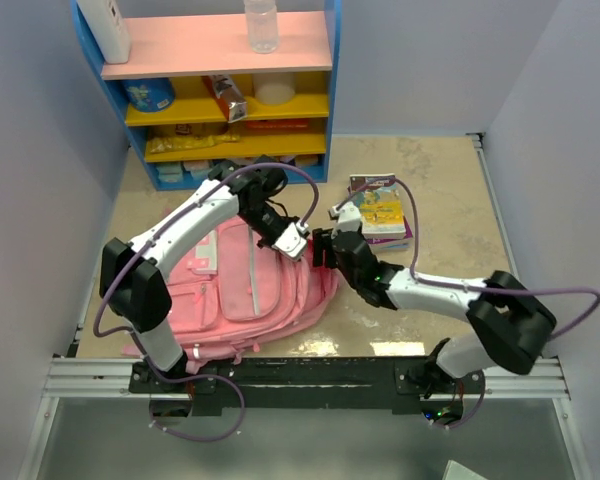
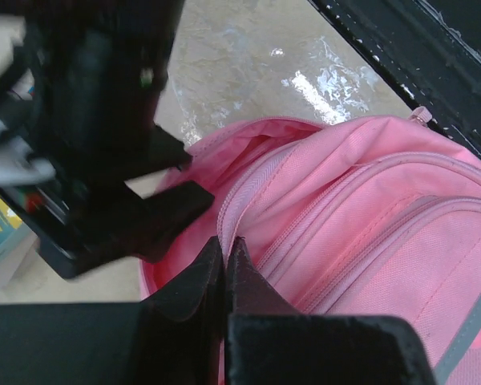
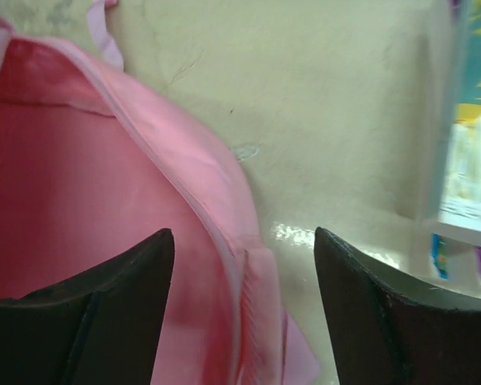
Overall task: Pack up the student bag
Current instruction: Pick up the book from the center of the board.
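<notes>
The student bag (image 1: 245, 285) lies on the bench (image 1: 450, 200) with its open mouth just left of the right gripper (image 3: 242, 234), whose jaws are apart, while the left gripper (image 2: 226, 242) pinches its rim.

Stretches the left arm (image 1: 195, 215) up from the near-left base, bends it at the elbow and slants it inward to the left gripper (image 1: 298, 240), clamped tight with its fingers (image 2: 200, 281) meeting. Lays the right arm (image 1: 430, 290) low from the near-right base, pointing leftward, with the right gripper (image 1: 322, 248) spread wide and its fingers (image 3: 128, 273) well apart. Holds both grippers just beside each other, tips nearly facing.
</notes>
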You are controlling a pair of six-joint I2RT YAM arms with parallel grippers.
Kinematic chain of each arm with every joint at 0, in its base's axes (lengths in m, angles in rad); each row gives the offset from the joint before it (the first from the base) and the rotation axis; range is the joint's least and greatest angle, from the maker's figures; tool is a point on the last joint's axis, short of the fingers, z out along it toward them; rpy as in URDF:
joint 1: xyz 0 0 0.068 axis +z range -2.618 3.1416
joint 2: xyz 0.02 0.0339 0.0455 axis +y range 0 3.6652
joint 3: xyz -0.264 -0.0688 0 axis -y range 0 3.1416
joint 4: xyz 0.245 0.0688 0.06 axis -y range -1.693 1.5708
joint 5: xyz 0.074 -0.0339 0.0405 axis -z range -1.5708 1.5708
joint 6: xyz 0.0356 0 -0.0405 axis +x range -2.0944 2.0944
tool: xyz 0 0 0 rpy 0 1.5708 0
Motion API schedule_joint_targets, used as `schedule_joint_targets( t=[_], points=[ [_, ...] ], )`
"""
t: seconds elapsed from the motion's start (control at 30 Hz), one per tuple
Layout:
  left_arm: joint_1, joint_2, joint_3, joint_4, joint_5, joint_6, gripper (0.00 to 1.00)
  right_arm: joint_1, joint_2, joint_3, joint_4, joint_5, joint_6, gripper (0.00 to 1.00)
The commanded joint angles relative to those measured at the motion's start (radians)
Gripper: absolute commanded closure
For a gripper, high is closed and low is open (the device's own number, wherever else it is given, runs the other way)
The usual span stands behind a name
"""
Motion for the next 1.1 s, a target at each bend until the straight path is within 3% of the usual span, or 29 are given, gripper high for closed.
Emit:
schedule_joint_targets(
  t=[0.0, 0.07, 0.13, 0.2, 0.23, 0.27, 0.37, 0.43, 0.63, 0.93, 1.0, 1.07],
  points=[
    [-0.005, -0.065, 0.01, -0.025, 0.006, 0.042, 1.0, -0.001, 0.107, 0.131, -0.028, -0.108, -0.042, 0.27],
    [-0.005, -0.068, 0.007, -0.025, 0.0, 0.045, 1.0, -0.001, 0.165, 0.171, -0.04, -0.123, -0.065, 0.28],
    [-0.005, -0.068, 0.004, -0.025, -0.005, 0.047, 1.0, -0.01, 0.198, 0.192, -0.039, -0.128, -0.079, 0.36],
    [-0.005, -0.069, 0.001, -0.025, -0.017, 0.054, 1.0, -0.045, 0.23, 0.206, -0.05, -0.115, -0.036, 0.66],
    [-0.005, -0.071, -0.008, -0.025, -0.028, 0.059, 1.0, -0.062, 0.233, 0.211, -0.05, -0.111, -0.013, 0.92],
    [-0.005, -0.074, -0.014, -0.025, -0.042, 0.071, 1.0, -0.082, 0.233, 0.209, -0.041, -0.115, 0.027, 0.99],
    [0.007, -0.077, -0.056, -0.024, -0.151, 0.109, 1.0, -0.119, 0.216, 0.203, -0.048, -0.068, 0.062, 1.0],
    [0.071, -0.068, -0.065, -0.024, -0.189, 0.122, 1.0, -0.13, 0.18, 0.182, -0.05, -0.017, 0.07, 1.0],
    [0.25, -0.042, -0.011, -0.024, -0.148, 0.145, 1.0, -0.131, 0.075, 0.09, -0.082, 0.049, 0.117, 1.0],
    [0.279, -0.04, 0.032, -0.024, -0.09, 0.15, 1.0, -0.122, 0.014, -0.001, -0.12, -0.003, 0.205, 1.0],
    [0.273, -0.051, 0.015, -0.024, -0.068, 0.14, 1.0, -0.113, 0.011, 0.002, -0.117, -0.049, 0.196, 0.93],
    [0.254, -0.072, -0.007, -0.024, -0.076, 0.137, 1.0, -0.114, -0.017, 0.023, -0.131, -0.106, 0.171, 0.72]
  ],
)
